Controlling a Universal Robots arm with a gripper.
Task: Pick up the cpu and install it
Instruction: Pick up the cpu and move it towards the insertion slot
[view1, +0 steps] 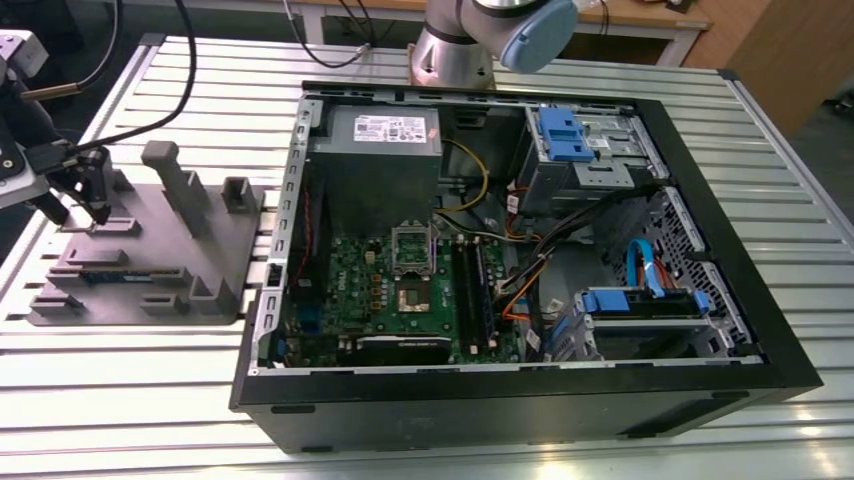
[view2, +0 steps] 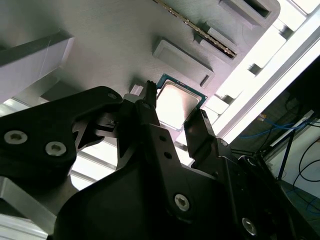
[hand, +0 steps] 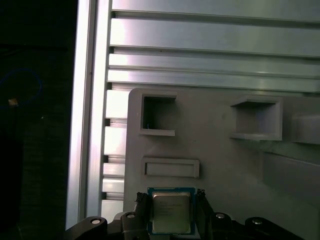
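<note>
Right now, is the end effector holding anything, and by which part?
Cannot tell. The end effector brackets the cpu at two opposite edges as it lies on the grey fixture; whether it grips is unclear.

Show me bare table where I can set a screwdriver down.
Bare table lies at the exterior view's lower left, between the grey fixture and the table's edge. Crowded: the fixture's corner, where the pincer hangs at the cpu, and inside the case.

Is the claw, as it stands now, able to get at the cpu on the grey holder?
Probably yes. In the first wrist view the claw sits right at the cpu, which lies bare on the grey holder; nothing covers it.
</note>
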